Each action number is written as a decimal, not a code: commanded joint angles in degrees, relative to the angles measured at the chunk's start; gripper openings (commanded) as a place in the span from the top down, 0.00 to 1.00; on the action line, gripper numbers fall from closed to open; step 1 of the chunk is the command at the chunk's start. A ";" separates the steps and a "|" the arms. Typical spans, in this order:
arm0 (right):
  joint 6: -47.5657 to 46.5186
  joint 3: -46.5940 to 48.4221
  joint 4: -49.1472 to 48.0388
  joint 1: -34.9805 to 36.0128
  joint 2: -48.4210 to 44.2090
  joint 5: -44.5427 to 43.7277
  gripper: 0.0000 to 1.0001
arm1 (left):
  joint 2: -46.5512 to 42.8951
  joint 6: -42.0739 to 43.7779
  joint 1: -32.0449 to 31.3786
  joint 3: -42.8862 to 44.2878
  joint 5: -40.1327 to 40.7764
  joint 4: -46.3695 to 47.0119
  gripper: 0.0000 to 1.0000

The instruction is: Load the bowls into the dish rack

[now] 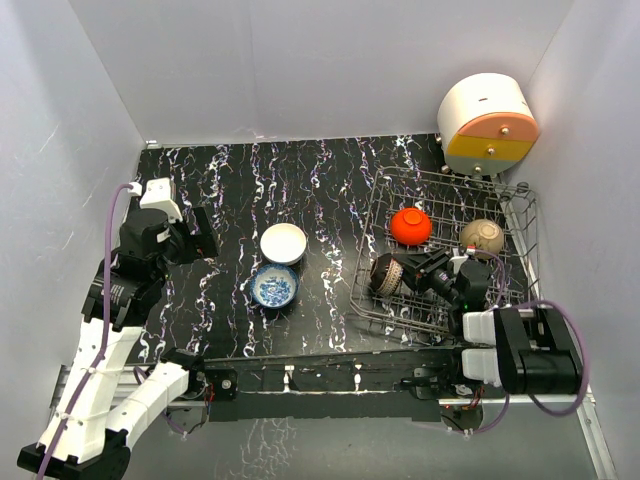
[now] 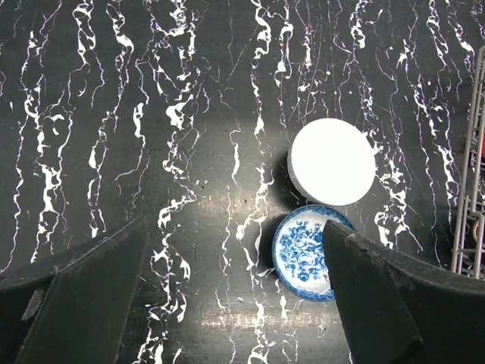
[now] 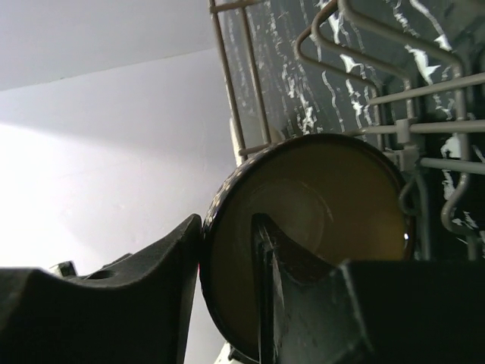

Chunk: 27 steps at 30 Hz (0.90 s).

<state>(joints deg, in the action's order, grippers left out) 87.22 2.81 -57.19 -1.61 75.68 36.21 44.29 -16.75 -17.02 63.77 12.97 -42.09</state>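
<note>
The grey wire dish rack [image 1: 520,215] stands at the right. A red-orange bowl [image 1: 410,225] and a tan bowl [image 1: 482,237] rest in it. My right gripper [image 1: 405,272] is opening at the rim of the dark bowl [image 1: 387,276], held on edge over the rack's near left part. In the right wrist view, my right gripper [image 3: 227,227] has one finger outside and one inside the dark bowl [image 3: 333,197], among the rack wires [image 3: 409,95]. The white bowl [image 1: 283,242] and blue-and-white bowl [image 1: 274,286] sit on the table. My left gripper [image 1: 205,235] is open and empty above the table, left of both bowls. In its wrist view [image 2: 235,227] the white bowl [image 2: 332,161] and blue-and-white bowl [image 2: 303,254] lie to the right.
A big white, orange and yellow drum-shaped container [image 1: 487,123] stands at the back right behind the rack. White walls close in the black marbled table [image 1: 230,190] on three sides. The rack's left edge [image 2: 474,152] shows at the right of the left wrist view.
</note>
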 commanded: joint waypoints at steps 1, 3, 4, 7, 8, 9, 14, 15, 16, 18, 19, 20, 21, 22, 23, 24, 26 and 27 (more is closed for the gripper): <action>-8.30 2.91 20.00 -0.51 -8.01 -5.76 0.64 | -0.41 0.76 -0.23 0.88 0.71 0.14 0.03; -9.99 3.69 25.09 -0.90 -11.01 -6.96 0.63 | -0.45 0.76 -0.27 0.39 0.59 0.36 0.03; -10.51 3.82 26.90 -1.12 -12.06 -7.25 0.63 | -0.48 0.76 -0.21 0.13 0.49 0.48 0.03; -11.64 3.70 30.35 -1.86 -14.09 -7.38 0.62 | -0.44 0.76 -0.21 -0.37 0.18 0.76 0.03; -12.10 3.68 31.53 -1.98 -14.60 -7.44 0.62 | -0.44 0.76 -0.21 -0.35 0.06 0.81 0.03; -12.64 3.51 32.51 -2.19 -15.06 -7.61 0.62 | -0.35 0.76 -0.21 -0.37 -0.05 0.86 0.03; -14.23 2.84 36.07 -3.19 -16.95 -7.94 0.61 | -0.37 0.76 -0.22 0.11 -0.19 0.51 0.03; -14.85 3.27 37.20 -3.33 -17.22 -7.86 0.61 | -0.44 0.76 -0.23 0.20 -0.18 0.44 0.03; -15.55 3.80 38.52 -3.47 -17.57 -7.89 0.61 | -0.51 0.76 -0.21 0.29 -0.11 0.43 0.03; -17.41 5.13 41.19 -3.66 -18.48 -8.10 0.59 | -0.70 0.79 -0.21 0.22 -0.18 0.42 0.03; -18.49 6.00 43.14 -3.79 -18.81 -8.39 0.59 | -0.79 0.76 -0.21 0.15 -0.13 0.42 0.03; -19.86 7.09 45.32 -3.76 -19.15 -8.94 0.58 | -0.79 0.71 -0.21 0.08 -0.25 0.43 0.03; -21.33 8.07 47.35 -3.77 -19.43 -9.57 0.57 | -0.90 0.69 -0.25 0.00 -0.38 0.47 0.03; -22.90 8.96 49.41 -3.80 -19.63 -10.23 0.56 | -0.90 0.67 -0.22 -0.04 -0.50 0.51 0.03; -24.24 9.85 51.25 -3.85 -19.75 -10.92 0.55 | -0.92 0.68 -0.28 -0.05 -0.61 0.51 0.03; -25.64 10.45 52.85 -3.84 -19.78 -11.38 0.54 | -1.00 0.67 -0.27 -0.12 -0.64 0.56 0.03; -27.87 11.29 55.25 -3.87 -19.87 -12.24 0.54 | -1.22 0.67 -0.21 -0.38 -0.71 0.66 0.03; -28.87 11.41 56.28 -3.85 -19.79 -12.48 0.54 | -1.23 0.67 -0.23 -0.46 -0.67 0.66 0.03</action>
<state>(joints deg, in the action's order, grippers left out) 66.50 12.10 -11.68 -5.69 56.42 25.28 43.97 -16.51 -17.02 63.68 12.84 -42.04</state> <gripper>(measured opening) 0.459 0.970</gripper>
